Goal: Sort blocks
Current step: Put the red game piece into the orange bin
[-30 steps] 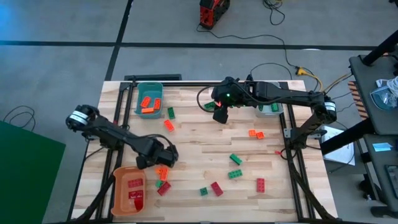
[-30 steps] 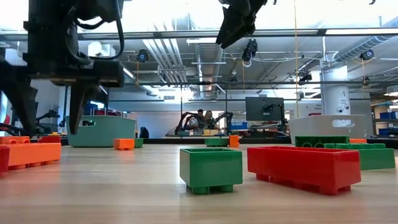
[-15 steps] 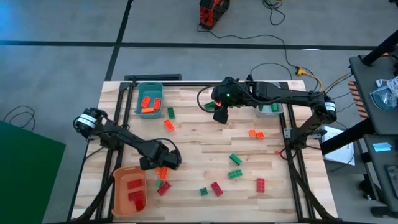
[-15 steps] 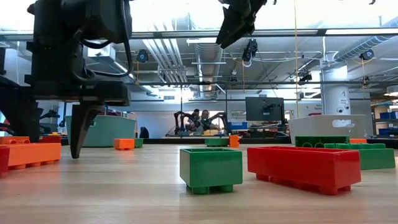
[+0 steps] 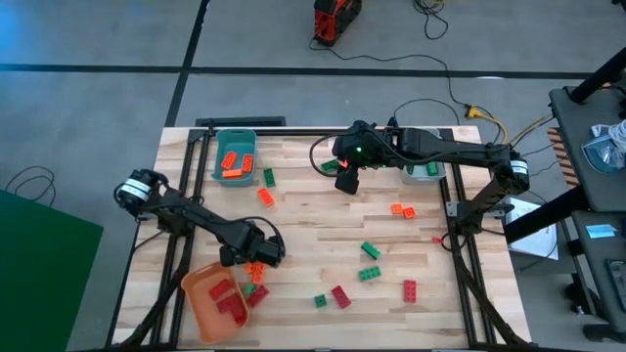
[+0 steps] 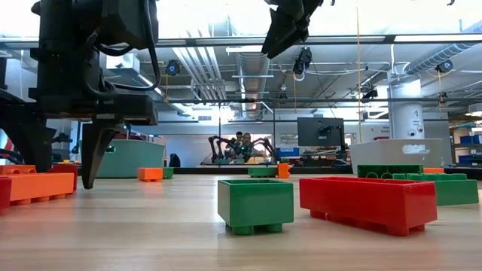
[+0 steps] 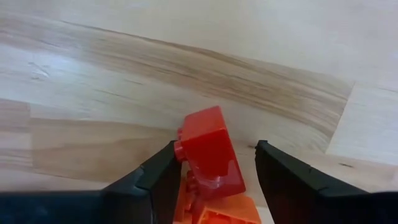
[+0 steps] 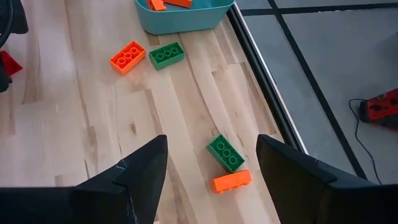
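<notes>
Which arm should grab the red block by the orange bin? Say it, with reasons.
Left. The left gripper is open, low around the red block; the right gripper hangs open far across the table.

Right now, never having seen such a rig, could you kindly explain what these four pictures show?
They show two dark robot arms sorting toy bricks on a wooden table. The overhead view shows everything; the low one looks level across the tabletop; the other two come from cameras on the wrists. The left gripper is low beside the orange bin, open, its fingers either side of a red block resting on an orange one, not yet clamped. The right gripper hangs open and empty above the table's far side, near the teal bin. Red, orange and green blocks lie scattered, such as a green block close to the low camera.
</notes>
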You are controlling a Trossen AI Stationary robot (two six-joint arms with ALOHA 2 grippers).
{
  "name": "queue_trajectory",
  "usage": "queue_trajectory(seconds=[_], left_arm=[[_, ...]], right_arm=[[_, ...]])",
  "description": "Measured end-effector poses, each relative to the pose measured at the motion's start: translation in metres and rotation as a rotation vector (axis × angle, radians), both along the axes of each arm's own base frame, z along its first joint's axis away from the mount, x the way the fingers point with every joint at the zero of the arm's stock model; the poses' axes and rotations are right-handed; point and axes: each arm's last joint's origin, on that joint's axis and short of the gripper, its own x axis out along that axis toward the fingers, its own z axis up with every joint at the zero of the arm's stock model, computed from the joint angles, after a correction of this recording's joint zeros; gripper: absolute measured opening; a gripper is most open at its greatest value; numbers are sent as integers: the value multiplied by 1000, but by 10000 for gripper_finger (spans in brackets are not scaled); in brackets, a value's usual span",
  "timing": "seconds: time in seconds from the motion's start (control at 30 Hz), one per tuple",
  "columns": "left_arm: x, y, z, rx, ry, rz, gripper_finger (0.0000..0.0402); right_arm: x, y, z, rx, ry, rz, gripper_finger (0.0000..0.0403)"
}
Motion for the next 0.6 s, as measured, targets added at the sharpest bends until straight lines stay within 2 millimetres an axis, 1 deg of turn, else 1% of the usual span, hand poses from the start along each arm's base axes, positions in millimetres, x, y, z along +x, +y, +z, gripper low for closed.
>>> queue_trajectory(seconds=[0.13,0.33,0.6], left_arm=[[0,0,2,-3,-7,-20,181],[-1,0,7,-6,-22,-67,181],[2,0,17,-15,-62,-118,180]], right_arm=[[0,0,0,1,0,-1,235],[0,0,0,2,-1,-2,241],[0,0,0,1,0,-2,236]])
